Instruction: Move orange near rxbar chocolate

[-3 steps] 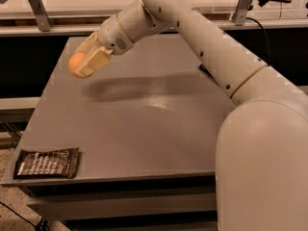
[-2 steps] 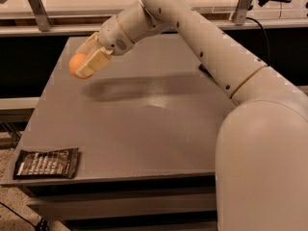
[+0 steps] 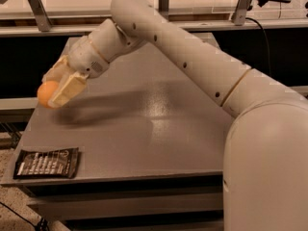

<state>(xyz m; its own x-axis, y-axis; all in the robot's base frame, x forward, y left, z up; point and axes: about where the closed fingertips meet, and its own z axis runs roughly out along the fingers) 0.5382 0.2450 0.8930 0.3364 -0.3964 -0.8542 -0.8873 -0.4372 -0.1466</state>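
My gripper is shut on the orange and holds it in the air over the table's left edge. Only the orange's left part shows between the pale fingers. The rxbar chocolate, a flat dark wrapper with white lettering, lies on the table's front left corner, below the orange and closer to the camera. My arm reaches in from the right across the table.
The grey table has its left edge right under the gripper and its front edge just past the wrapper. A shelf rail with metal posts runs behind the table. A dark cable hangs at the back right.
The gripper has moved down and toward the front of the table with the orange in it, closer to the rxbar chocolate. The wrapper has not moved.
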